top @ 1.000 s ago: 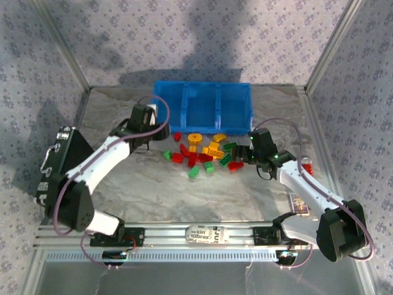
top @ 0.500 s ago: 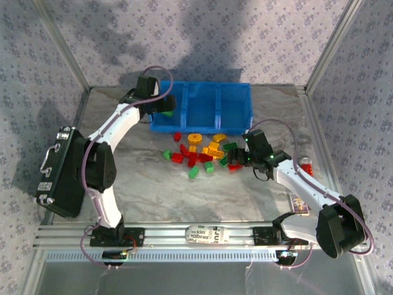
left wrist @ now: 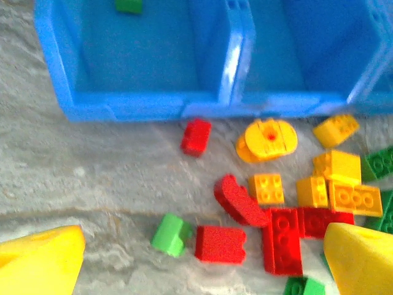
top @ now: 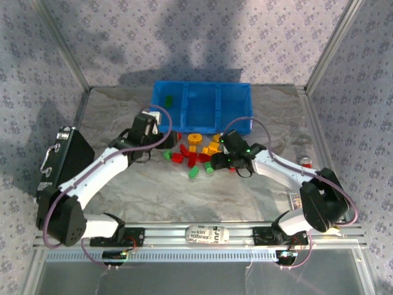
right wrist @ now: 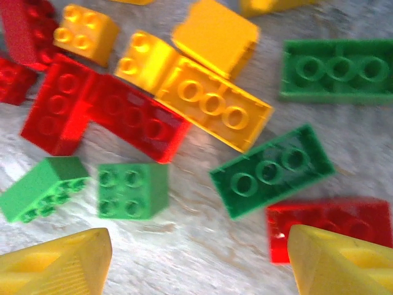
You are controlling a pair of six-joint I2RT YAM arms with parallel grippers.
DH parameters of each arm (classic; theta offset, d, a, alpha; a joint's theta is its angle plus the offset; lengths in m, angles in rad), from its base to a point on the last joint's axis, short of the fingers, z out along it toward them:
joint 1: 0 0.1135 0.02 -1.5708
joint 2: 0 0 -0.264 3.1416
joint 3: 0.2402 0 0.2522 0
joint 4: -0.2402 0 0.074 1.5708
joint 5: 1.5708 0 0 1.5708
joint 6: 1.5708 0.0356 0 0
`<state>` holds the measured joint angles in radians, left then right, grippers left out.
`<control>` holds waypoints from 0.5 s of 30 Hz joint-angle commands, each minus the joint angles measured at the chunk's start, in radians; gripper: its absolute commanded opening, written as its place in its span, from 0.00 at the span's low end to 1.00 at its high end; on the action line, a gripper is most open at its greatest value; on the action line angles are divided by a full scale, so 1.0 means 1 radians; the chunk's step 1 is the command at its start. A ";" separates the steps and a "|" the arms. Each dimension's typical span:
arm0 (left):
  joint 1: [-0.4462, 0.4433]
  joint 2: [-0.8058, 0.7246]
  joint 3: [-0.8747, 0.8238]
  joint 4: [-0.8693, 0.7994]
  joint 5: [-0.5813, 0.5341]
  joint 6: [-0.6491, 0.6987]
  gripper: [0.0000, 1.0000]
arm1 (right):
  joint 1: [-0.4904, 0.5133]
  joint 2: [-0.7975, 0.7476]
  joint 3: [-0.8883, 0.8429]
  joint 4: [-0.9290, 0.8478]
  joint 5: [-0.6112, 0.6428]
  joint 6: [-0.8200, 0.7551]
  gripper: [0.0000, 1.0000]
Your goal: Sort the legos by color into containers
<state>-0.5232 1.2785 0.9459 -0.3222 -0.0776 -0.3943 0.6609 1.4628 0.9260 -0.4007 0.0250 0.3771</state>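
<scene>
Backing away from the bright blue three-compartment plastic tray [top: 202, 85], the left claw [left wrist: 199, 267] is leaving a small green plastic brick [top: 168, 99] lying in the left compartment.
It is hanging wide open and empty over the grey marbled bench [top: 113, 110]; the right claw [right wrist: 202, 264], shifted left, is hovering spread and empty above the red, green and yellow-orange plastic bricks [top: 196, 152] just before the tray.
</scene>
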 commanded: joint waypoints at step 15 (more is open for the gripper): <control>-0.088 -0.364 -0.319 -0.038 -0.106 -0.133 0.97 | 0.139 0.338 0.299 -0.166 0.135 0.055 0.51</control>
<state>-0.6044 0.9504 0.6327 -0.3420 -0.1555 -0.5106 0.7856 1.7786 1.1656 -0.4873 0.0875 0.4049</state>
